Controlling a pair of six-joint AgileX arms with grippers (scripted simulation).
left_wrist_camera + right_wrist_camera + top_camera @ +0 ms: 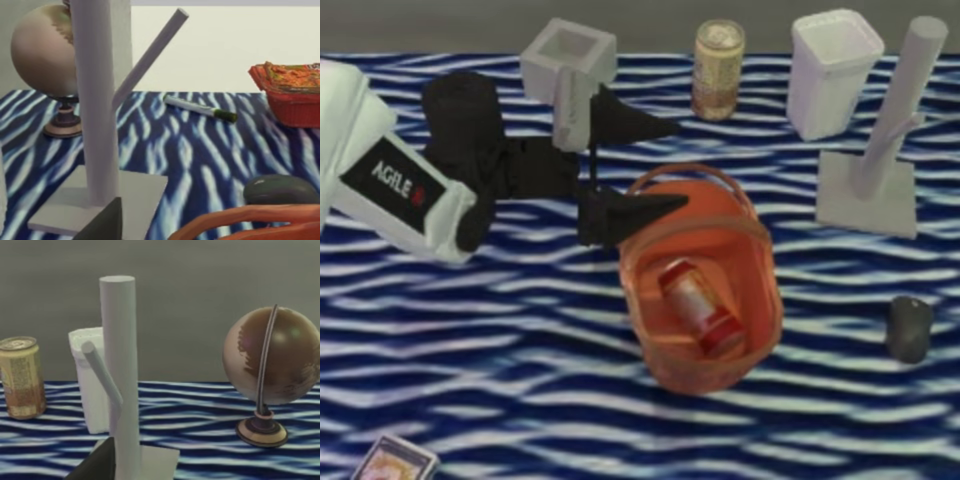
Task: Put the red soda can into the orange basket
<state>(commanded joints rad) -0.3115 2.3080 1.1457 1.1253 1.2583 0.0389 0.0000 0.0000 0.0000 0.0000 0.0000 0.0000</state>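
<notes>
Red soda can (700,307) lies on its side inside the orange basket (757,226), near mid-table. Left gripper (638,165) hangs just off the basket's upper-left rim, fingers spread wide, holding nothing; one fingertip (670,204) is at the handle, the other (665,128) well apart toward the far edge. Right arm is out of the top view; its wrist camera shows only a dark finger corner, so cannot tell its fingers.

Far edge is crowded: two white containers (567,58) (832,71), one tan-gold can (718,68), one white stand (875,175) with a slanted post at right. One dark grey lump (909,328) right of the basket, near the right edge. One card box (392,462) at the near-left corner. Open striped table (500,370) left of and in front of the basket.

Wrist views: one globe (270,365), one marker (200,108), one red packet tray (292,92).
</notes>
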